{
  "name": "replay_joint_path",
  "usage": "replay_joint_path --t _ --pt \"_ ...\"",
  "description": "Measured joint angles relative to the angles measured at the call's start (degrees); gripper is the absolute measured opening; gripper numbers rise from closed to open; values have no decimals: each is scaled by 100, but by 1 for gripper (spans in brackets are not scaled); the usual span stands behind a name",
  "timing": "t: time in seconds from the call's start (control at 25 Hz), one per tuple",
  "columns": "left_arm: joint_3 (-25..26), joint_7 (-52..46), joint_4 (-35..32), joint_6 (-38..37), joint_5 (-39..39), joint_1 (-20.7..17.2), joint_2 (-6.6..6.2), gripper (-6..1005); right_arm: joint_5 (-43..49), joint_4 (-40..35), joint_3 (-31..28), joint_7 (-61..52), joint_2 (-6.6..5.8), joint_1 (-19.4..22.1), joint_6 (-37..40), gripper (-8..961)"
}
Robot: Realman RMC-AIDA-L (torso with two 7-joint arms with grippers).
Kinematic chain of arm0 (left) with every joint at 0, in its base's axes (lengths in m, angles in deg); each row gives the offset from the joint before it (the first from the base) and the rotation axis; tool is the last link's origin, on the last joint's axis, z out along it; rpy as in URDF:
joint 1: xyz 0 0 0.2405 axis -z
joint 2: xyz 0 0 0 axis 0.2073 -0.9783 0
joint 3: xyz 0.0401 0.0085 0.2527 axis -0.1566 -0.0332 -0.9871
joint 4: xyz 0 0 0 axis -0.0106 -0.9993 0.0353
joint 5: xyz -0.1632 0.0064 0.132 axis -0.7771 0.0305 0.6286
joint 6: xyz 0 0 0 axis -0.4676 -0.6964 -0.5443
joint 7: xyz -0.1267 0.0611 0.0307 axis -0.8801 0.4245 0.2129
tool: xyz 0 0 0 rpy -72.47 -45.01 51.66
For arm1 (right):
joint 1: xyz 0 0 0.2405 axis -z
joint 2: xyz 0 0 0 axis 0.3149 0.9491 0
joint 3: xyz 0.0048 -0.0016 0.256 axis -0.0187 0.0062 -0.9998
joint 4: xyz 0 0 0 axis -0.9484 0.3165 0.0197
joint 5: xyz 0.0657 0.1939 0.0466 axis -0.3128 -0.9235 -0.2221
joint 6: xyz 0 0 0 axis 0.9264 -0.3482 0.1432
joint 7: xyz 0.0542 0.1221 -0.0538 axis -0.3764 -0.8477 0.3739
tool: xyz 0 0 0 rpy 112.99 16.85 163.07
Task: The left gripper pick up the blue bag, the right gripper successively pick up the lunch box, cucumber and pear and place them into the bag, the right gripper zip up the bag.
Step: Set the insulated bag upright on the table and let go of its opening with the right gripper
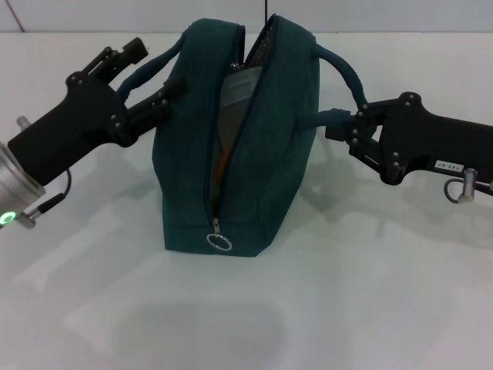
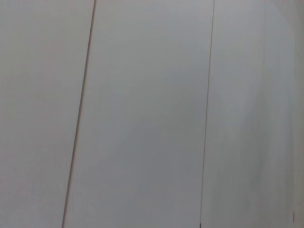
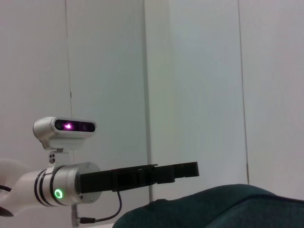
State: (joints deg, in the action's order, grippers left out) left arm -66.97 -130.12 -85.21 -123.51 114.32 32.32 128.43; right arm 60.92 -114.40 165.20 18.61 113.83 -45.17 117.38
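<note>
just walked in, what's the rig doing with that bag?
Both arms are on the blue bag, which stands on the white table. The left gripper is at one loop handle, the right gripper at the other. The zipper is open along the top, its ring pull low on the near end. Something orange shows inside; no items lie outside the bag.
</note>
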Motion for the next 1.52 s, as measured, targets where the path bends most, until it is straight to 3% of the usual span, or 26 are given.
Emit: replay_joint_path --t 0.08,0.28,0.52,0.88,1.24,1.52 --pt "0 -68 -14 -6 39 -60 -45 716 -5 3 0 -12 0 1 2 74" --pt "-26 -271 -39 -72 319 -219 -294 863 -6 6 -14 -30 5 -1 5 82" --pt "-15 -490 -360 -444 1011 -366 -427 859 -14 16 -75 -34 17 -3 6 92" --pt "-32 -744 -594 -496 1538 -334 -457 856 -14 16 -87 -34 19 -7 5 106" --pt "-14 -609 -626 -442 1716 -232 -341 846 -19 107 -87 -2 35 -29 13 121" --pt "-8 -339 -630 -377 1760 -234 -262 751 -21 144 -87 -12 44 -51 14 132"
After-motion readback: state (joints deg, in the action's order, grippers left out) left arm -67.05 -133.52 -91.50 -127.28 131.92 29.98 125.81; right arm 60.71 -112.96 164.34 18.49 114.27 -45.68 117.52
